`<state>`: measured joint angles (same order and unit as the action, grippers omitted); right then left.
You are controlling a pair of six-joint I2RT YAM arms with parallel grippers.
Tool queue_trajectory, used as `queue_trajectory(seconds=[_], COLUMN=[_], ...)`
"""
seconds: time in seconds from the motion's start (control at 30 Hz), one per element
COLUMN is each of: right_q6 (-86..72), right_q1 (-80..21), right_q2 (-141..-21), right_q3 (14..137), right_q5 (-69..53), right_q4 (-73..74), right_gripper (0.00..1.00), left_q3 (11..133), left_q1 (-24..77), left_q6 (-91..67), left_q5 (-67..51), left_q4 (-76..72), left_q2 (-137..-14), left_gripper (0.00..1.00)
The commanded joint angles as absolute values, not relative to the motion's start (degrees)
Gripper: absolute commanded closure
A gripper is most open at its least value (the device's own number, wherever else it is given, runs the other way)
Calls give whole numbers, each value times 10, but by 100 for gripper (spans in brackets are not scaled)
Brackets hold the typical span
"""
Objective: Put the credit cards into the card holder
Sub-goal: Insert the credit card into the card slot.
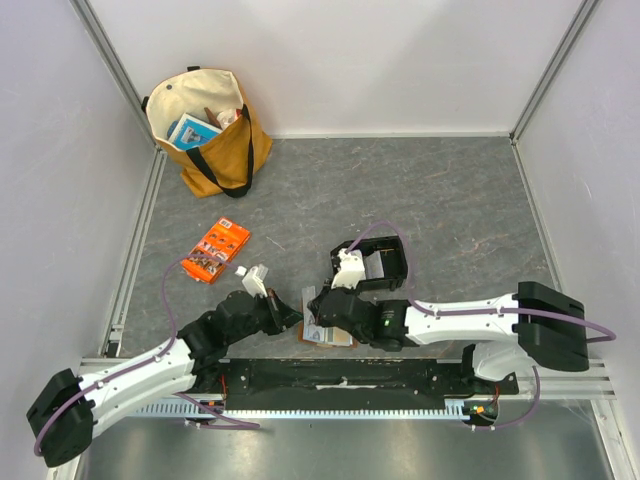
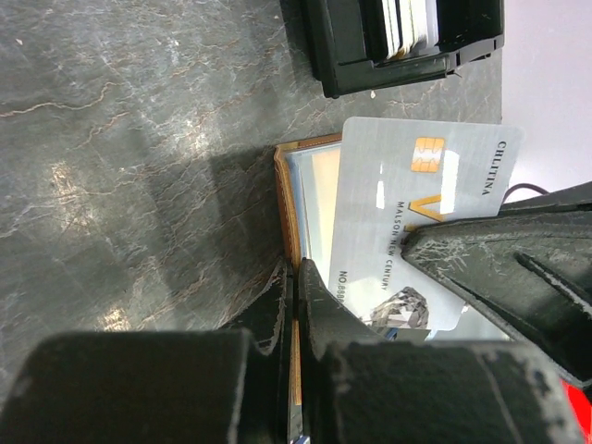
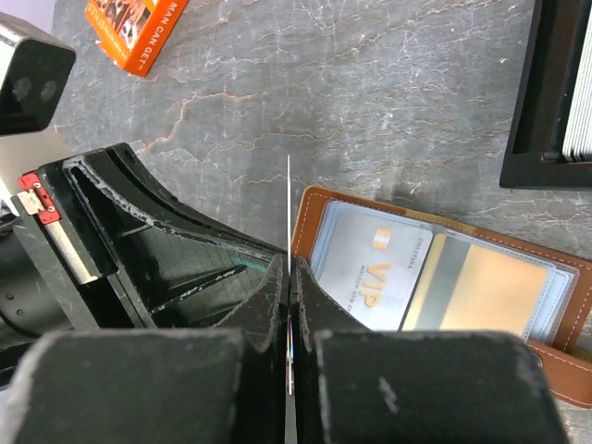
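Observation:
The brown card holder [image 1: 338, 338] lies open near the table's front edge, with a pale VIP card [image 3: 370, 268] and a gold card in its clear pockets [image 3: 481, 287]. My left gripper [image 2: 296, 270] is shut on the holder's brown edge [image 2: 285, 199]. My right gripper [image 3: 289, 266] is shut on a pale grey-blue credit card [image 2: 416, 203], seen edge-on in its own view [image 3: 289, 203], held upright just above the holder's left end. In the top view the two grippers, left [image 1: 290, 312] and right [image 1: 318, 306], nearly touch.
A black tray [image 1: 385, 262] with more cards [image 2: 407, 20] stands just behind the holder. An orange packet [image 1: 215, 250] lies to the left. A tan tote bag [image 1: 210, 130] stands in the far left corner. White walls enclose the table.

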<state>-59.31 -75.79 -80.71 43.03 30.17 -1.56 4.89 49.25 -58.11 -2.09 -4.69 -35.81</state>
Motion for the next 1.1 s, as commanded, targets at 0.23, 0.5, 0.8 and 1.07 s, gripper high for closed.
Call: queue_trajectory(seconds=[0.23,0.5,0.8,1.07], right_q6=[-633,-636,-648,-656], right_q1=[-795,-807,-808,-807], right_q2=[-851,-853,-818,-842], right_q3=[475,492,495,497], right_q5=[429,452,477,467], right_q4=[50,75,63,44], right_gripper=[100,100,100,100], left_q3=[38,40,36,32], left_q1=[492,492,492,493], left_q6=[-624,-628,-641,-652], left_q5=[-15,-12,-2,-3], left_q4=[-54,-45,-35,-30], left_q2=[-319,-308,-293,-277], left_gripper=[98,98,98,98])
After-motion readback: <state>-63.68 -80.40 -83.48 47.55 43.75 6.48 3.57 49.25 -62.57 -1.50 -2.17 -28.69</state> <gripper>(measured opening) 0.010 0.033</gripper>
